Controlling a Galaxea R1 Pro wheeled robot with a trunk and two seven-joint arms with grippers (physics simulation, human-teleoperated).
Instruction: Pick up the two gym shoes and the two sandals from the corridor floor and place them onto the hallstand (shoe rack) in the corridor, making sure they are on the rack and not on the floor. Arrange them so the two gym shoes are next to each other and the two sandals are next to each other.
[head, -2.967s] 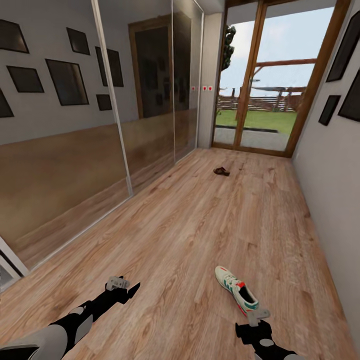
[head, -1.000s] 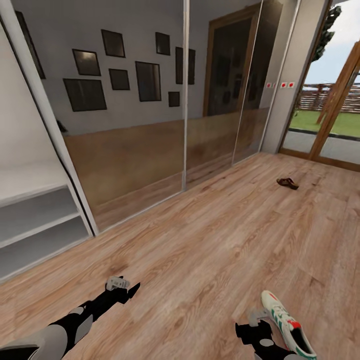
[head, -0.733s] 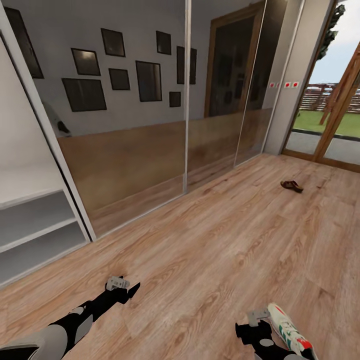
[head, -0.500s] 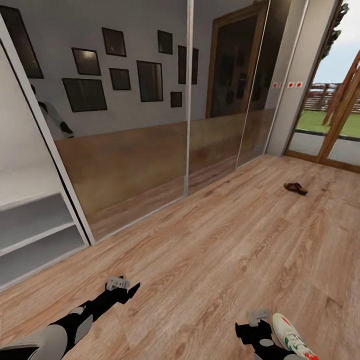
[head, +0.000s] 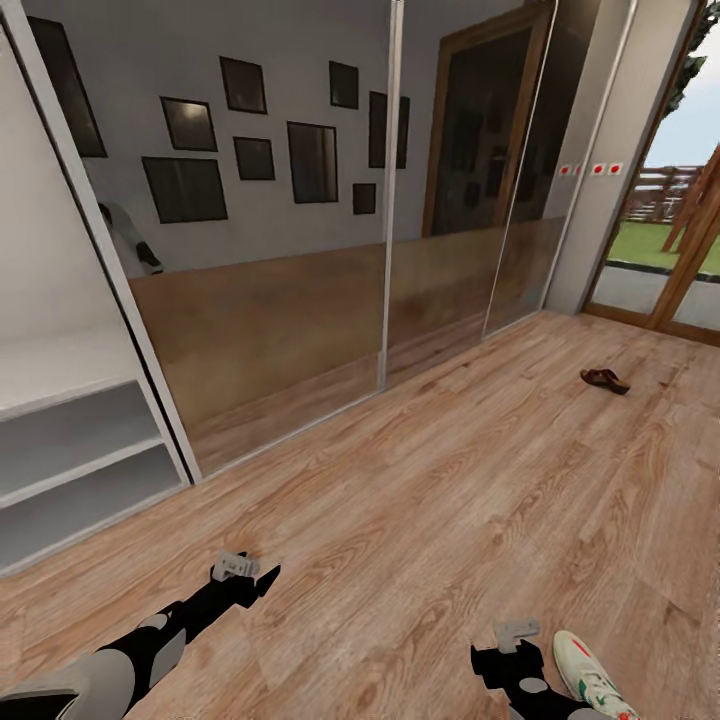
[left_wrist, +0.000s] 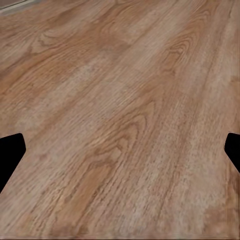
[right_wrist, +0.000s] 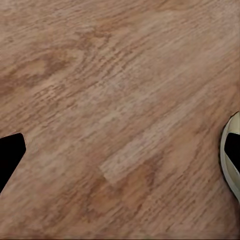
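Both pincers, left (head: 243, 572) and right (head: 517, 634), hang open and empty over the floor (head: 440, 500), shoe (head: 592, 682) beside the right, sandal (head: 605, 380) far off.

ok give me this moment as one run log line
phase: driving | left gripper: open, empty | right gripper: open, empty | gym shoe: on floor | sandal: on floor | shoe rack: empty

A home corridor is being shown: wood-plank floor (head: 450, 500), mirrored sliding wardrobe doors (head: 300, 250) reflecting framed pictures (head: 185, 190), and a glazed garden door (head: 670, 270).
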